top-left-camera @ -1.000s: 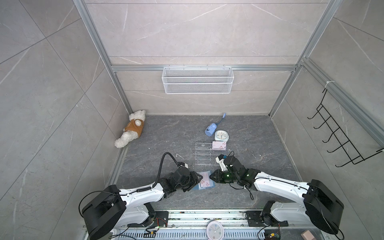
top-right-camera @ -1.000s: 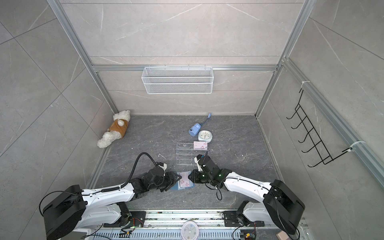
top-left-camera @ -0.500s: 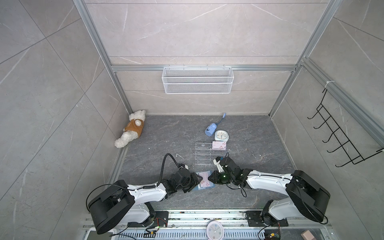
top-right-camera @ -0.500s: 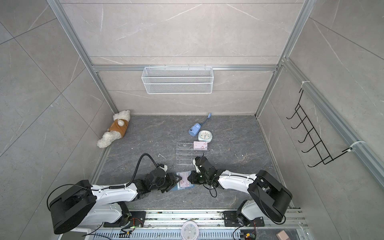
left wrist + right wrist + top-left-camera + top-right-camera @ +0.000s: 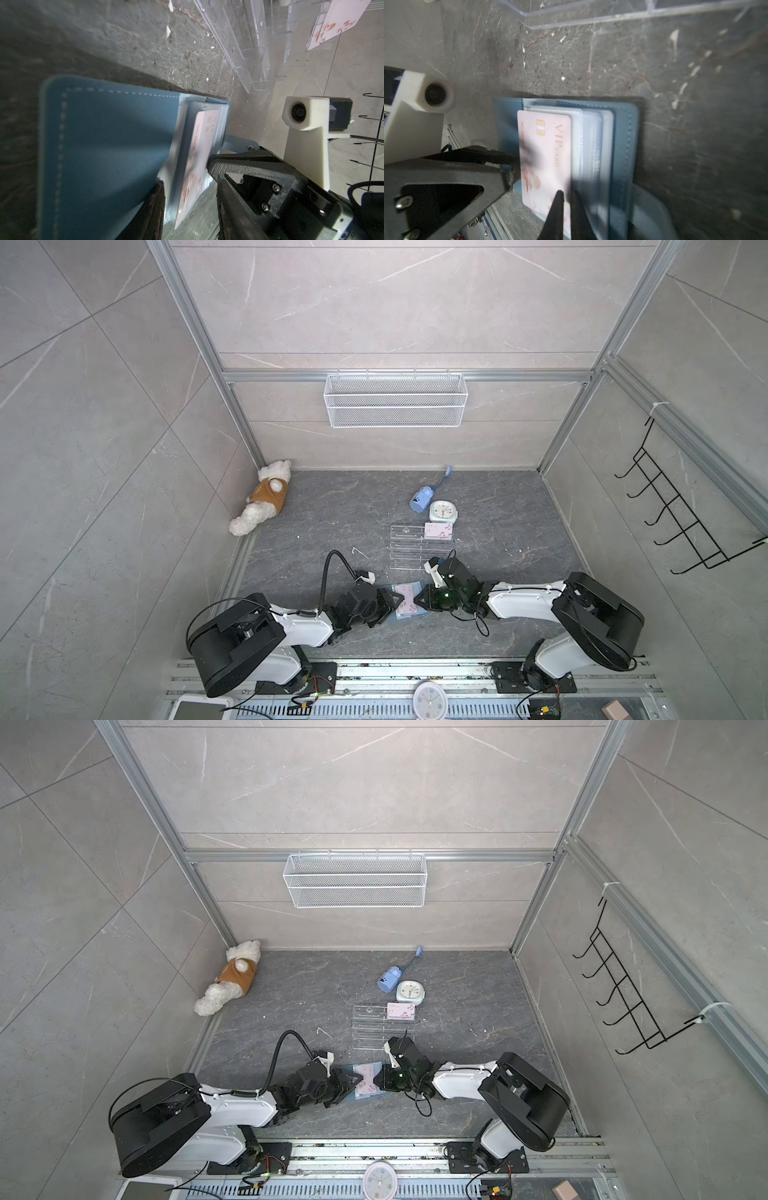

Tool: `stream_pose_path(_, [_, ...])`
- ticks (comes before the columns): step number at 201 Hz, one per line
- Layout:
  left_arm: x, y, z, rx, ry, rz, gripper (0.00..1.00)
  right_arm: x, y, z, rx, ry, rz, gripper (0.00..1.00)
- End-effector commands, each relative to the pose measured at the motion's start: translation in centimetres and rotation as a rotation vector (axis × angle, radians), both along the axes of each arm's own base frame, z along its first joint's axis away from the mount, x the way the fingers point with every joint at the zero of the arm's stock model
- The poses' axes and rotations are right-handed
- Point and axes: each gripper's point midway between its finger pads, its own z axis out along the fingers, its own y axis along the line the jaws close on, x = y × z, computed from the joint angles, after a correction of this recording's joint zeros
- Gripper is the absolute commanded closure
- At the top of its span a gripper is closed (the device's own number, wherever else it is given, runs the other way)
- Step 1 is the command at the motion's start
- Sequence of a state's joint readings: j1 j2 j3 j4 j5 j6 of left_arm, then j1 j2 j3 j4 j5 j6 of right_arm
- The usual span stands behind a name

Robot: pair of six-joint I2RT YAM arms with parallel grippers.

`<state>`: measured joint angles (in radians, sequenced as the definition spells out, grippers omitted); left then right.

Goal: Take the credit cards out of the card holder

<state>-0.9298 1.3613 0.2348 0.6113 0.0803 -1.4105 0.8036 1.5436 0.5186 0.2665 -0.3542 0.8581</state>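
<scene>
Grey marbled floor (image 5: 332, 510) carries everything. Clear acrylic rack (image 5: 409, 551) stands just beyond the card holder (image 5: 623, 145), a pink card (image 5: 438, 531) propped in the tier farthest from it. The dusty-blue card holder lies open between the two grippers. Left gripper (image 5: 392, 603) is at the card holder's left cover. Both of its jaws show up close, still open, so it is not gripping yet. Right gripper (image 5: 567, 195) is at the card holder's right side, its fingers (image 5: 556, 209) nearly together, still a little open at the long edge of a credit card (image 5: 546, 149). That card sits chip side up on the clear sleeves (image 5: 591, 145).
</scene>
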Motion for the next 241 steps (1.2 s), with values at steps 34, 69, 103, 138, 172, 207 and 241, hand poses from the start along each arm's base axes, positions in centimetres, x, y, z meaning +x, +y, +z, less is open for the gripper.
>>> stream_pose_path(34, [0.4, -0.1, 0.6, -0.017, -0.047, -0.001, 0.7, -0.7, -0.7, -1.4, -0.024, 0.044, -0.012, 0.88])
stream_pose_path(69, [0.5, -0.5, 0.8, -0.017, -0.062, -0.016, 0.74, -0.8, -0.8, -1.5, -0.028, 0.047, -0.009, 0.88])
stream_pose_path(103, [0.5, -0.6, 0.8, -0.023, -0.071, -0.023, 0.78, -0.8, -0.7, -1.5, -0.027, 0.051, -0.009, 0.88])
stream_pose_path(138, [0.5, -0.7, 0.8, -0.02, -0.077, -0.028, 0.85, -0.9, -0.7, -1.6, -0.025, 0.054, -0.005, 0.88])
stream_pose_path(172, [0.5, -0.6, 0.8, -0.02, -0.08, -0.029, 0.98, -1.0, -0.8, -1.8, -0.028, 0.058, -0.007, 0.88])
stream_pose_path(207, [0.2, -0.1, 0.5, -0.002, -0.072, -0.027, 1.0, -1.1, -1.0, -2.0, -0.034, 0.061, -0.009, 0.89])
stream_pose_path(241, [-0.1, 0.5, 0.2, 0.028, -0.065, -0.026, 1.0, -1.2, -1.2, -2.2, -0.042, 0.062, -0.011, 0.89])
